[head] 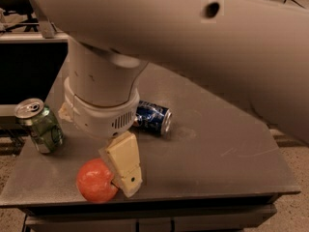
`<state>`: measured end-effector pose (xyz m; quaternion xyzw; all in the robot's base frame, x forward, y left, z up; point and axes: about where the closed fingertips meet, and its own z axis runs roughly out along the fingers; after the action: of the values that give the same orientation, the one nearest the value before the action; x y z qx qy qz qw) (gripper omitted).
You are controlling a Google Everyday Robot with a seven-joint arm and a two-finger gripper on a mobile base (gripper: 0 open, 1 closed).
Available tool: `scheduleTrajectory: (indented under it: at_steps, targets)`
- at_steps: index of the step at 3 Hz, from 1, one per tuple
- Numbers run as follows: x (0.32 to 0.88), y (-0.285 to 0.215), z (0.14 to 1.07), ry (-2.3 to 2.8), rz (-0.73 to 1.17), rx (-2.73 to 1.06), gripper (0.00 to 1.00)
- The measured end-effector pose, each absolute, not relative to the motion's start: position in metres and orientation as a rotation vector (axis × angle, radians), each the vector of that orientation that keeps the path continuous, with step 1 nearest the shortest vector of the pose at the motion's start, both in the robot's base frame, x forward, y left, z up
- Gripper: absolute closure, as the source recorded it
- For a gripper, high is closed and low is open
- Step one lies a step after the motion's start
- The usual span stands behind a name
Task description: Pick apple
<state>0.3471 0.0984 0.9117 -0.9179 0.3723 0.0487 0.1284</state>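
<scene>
The orange-red apple [96, 180] sits near the front left edge of the grey table [217, 149]. My gripper [96, 151] hangs from the big white wrist just above and behind the apple. It is open. One cream finger [124, 163] points down and overlaps the apple's right side in view, still above it. Only a small part of the other finger [64, 111] shows at the wrist's left edge, apart from the apple. The apple is not held.
A green soda can [41, 125] stands upright at the table's left edge. A blue soda can [153, 117] lies on its side behind the gripper. The white arm fills the top of the view. The table's front edge is close below the apple.
</scene>
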Motion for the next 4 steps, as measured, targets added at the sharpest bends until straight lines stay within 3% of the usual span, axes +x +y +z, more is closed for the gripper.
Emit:
scheduleTrajectory:
  at_steps: [4]
  targets:
    - [0.354, 0.118, 0.847, 0.914, 0.32, -2.756, 0.0]
